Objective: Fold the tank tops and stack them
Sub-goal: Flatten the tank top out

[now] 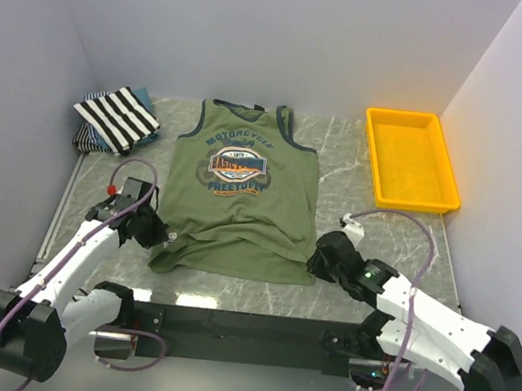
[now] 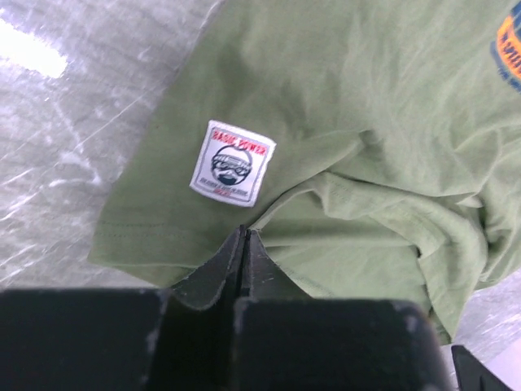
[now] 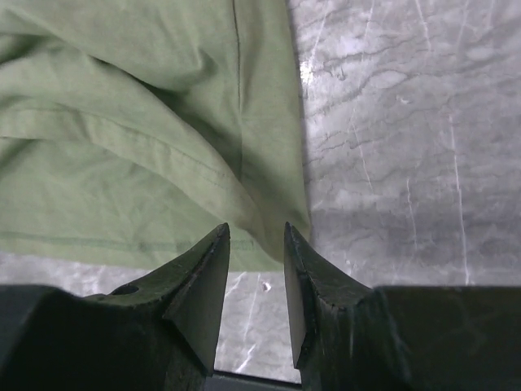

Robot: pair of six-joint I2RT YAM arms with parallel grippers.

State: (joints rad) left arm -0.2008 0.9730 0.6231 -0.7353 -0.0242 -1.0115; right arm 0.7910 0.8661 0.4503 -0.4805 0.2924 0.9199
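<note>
Stretched low from the near edge to both near corners of the olive-green tank top (image 1: pixel 241 203).
Pinching the near-left hem with the left gripper (image 2: pixel 244 238), fingers pressed together; spread apart at the near-right hem corner with the right gripper (image 3: pixel 256 240). Flat, print up, mid-table on grey marble (image 1: pixel 366 184). Far left, a folded striped tank top (image 1: pixel 117 118); far right, a yellow tray (image 1: pixel 369 147); white walls around.

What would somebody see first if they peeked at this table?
Probably the olive-green tank top with its bright chest print, spread out in the middle of the table. Next come the yellow tray at the back right and the striped tank top folded at the back left. The left end effector is shut on the green top's hem, and the right end effector is open at the other bottom corner.
</note>
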